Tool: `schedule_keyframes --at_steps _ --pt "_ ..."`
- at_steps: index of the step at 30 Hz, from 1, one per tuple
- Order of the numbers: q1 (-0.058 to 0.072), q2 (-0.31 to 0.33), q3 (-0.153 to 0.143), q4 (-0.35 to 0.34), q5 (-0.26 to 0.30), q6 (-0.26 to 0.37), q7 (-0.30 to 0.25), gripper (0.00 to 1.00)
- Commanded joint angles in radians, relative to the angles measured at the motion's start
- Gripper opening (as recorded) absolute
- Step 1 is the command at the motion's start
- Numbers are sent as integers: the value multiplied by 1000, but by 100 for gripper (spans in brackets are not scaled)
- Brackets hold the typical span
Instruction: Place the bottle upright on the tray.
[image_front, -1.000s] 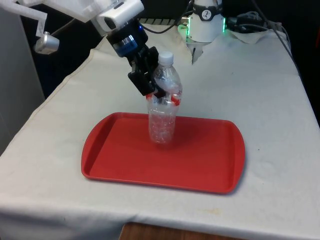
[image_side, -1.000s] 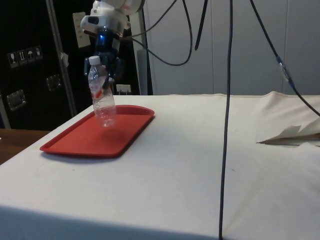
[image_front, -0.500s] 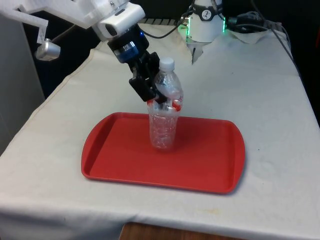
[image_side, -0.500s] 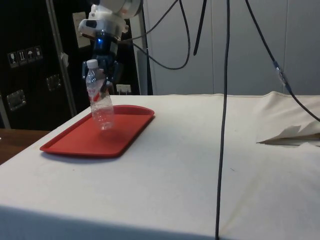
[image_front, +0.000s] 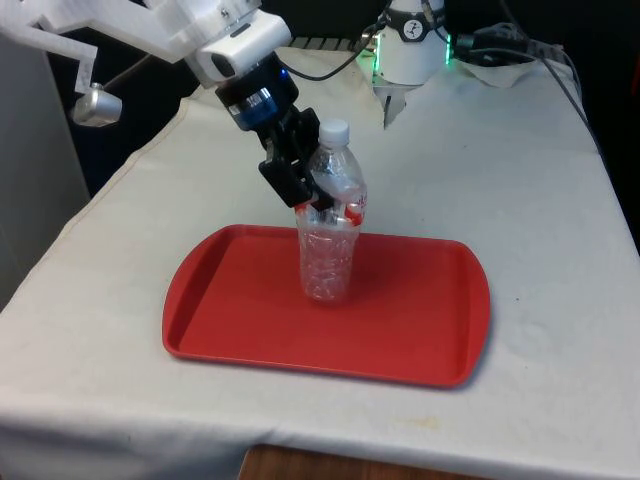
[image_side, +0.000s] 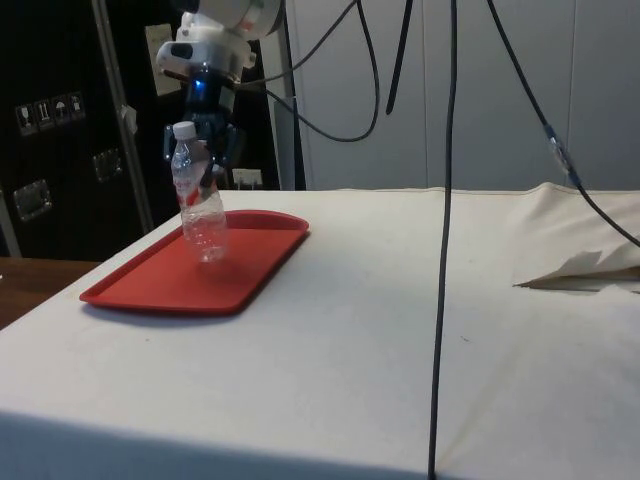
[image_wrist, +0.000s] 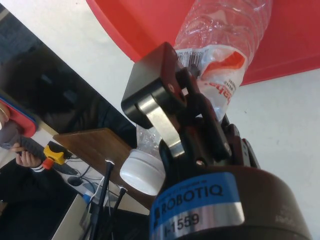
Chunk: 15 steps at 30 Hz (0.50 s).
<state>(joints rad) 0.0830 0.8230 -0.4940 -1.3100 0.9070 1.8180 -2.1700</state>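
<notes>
Clear plastic bottle (image_front: 328, 230) with white cap, nearly upright, its base apparently resting on the red tray (image_front: 240, 320) near the centre. The black pincer (image_front: 312, 190) pinches the bottle at its red label. Tray lies on the white-clothed tabletop (image_front: 540, 200).

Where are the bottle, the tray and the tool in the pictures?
bottle (image_front: 327, 262), front view, clear lower body.
tray (image_front: 235, 310), front view, bare red floor.
tool (image_front: 308, 190), front view, between the fingertips at the bottle's label.

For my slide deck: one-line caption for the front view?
Gripper holds a clear plastic bottle upright on a red tray.
</notes>
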Motion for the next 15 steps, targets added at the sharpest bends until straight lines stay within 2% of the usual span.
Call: schedule_keyframes --at_steps 1,15 --pt "0 1 -1 3 -1 2 1 33" --pt "3 4 -4 6 -5 4 3 33"
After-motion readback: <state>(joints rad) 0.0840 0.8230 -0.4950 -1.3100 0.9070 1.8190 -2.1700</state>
